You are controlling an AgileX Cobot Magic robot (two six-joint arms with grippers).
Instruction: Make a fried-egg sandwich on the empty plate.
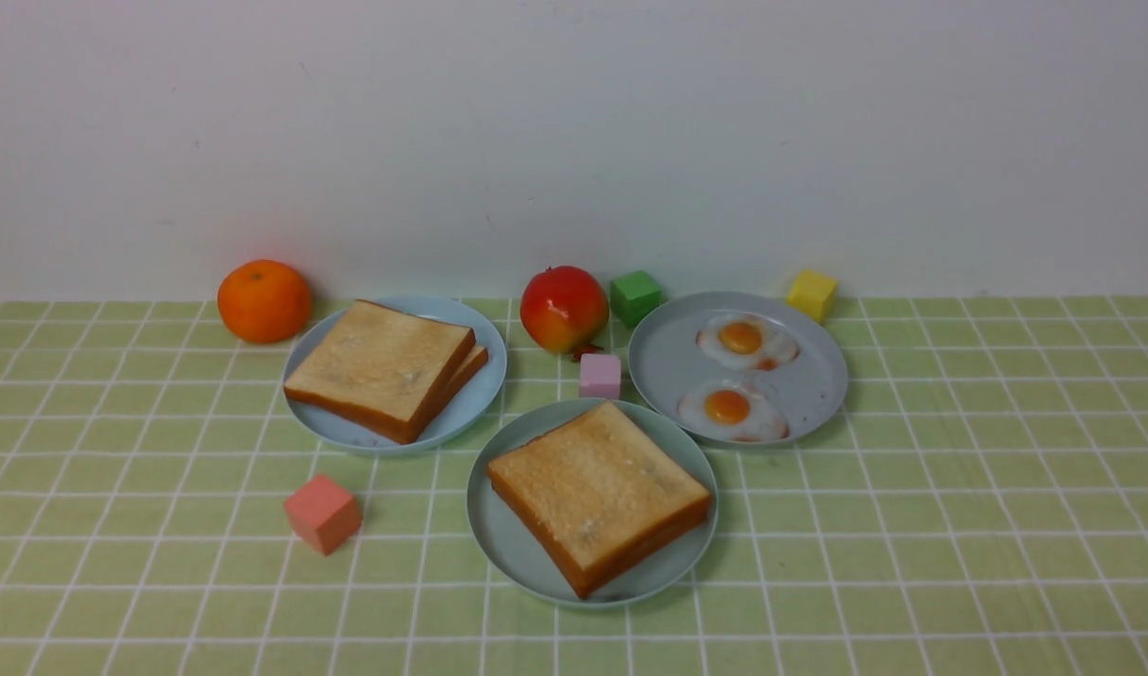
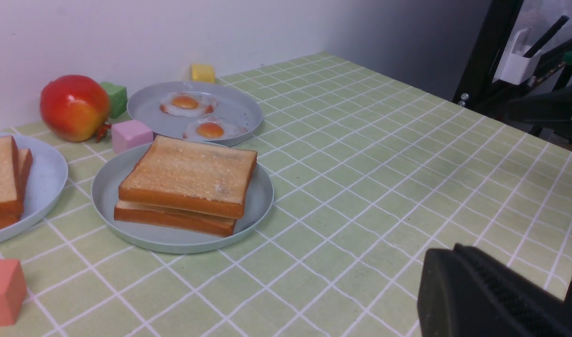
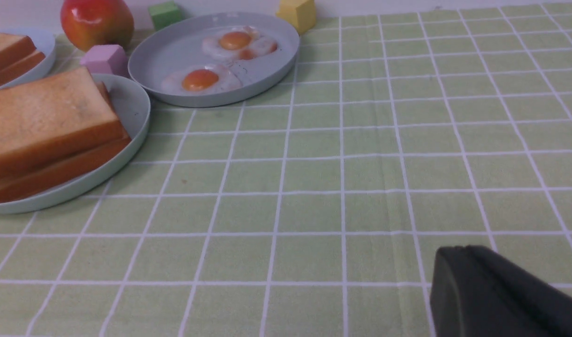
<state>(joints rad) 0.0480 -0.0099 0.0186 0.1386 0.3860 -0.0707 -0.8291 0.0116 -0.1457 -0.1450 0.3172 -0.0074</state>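
Observation:
The fried-egg sandwich (image 1: 597, 493) lies on the pale mint-teal plate (image 1: 498, 540) at the front centre: two toast slices stacked. In the left wrist view (image 2: 187, 180) a thin pale layer shows between the slices; the egg itself is mostly hidden. Two more fried eggs (image 1: 744, 340) (image 1: 731, 409) lie on a greyer blue plate (image 1: 667, 361) behind and to the right. Neither arm shows in the front view. My left gripper (image 2: 454, 250) is shut and empty, well above the cloth, away from the sandwich. My right gripper (image 3: 463, 250) is shut and empty over bare cloth right of the plates.
A light-blue plate (image 1: 484, 380) at the back left holds two toast slices (image 1: 376, 366). An orange (image 1: 265, 300), an apple (image 1: 564, 308), a green cube (image 1: 635, 298), a yellow cube (image 1: 812, 295), a pink cube (image 1: 600, 376) and a salmon cube (image 1: 322, 513) stand around the plates.

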